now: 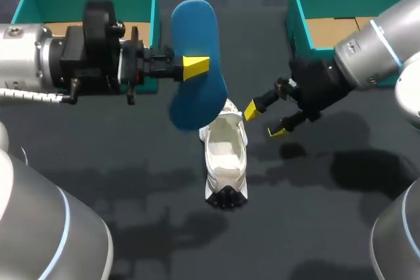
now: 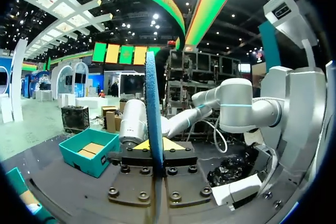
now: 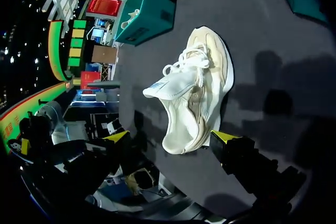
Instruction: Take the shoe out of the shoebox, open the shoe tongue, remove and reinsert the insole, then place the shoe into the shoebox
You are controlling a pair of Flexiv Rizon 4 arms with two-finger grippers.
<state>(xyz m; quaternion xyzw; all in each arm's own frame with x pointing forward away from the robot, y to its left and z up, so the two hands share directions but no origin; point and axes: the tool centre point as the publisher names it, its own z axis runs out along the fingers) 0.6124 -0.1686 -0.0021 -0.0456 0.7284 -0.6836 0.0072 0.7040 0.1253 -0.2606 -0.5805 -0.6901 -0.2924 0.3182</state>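
head view: blue insole (image 1: 197, 31) abv shoe (image 1: 226, 155)

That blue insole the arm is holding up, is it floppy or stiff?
Probably fairly stiff: pinched mid-length by the left gripper, the blue insole stands straight without drooping. Likely light, since it looks thin edge-on. It could twist in so small a pinch.

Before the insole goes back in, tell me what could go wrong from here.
1. The left gripper pinches the blue insole only at its middle, so it could twist or slip when pressed into the white sneaker.
2. The white sneaker lies loose on the table. The right gripper is open beside it, not holding it, so it may slide or tip under the push.
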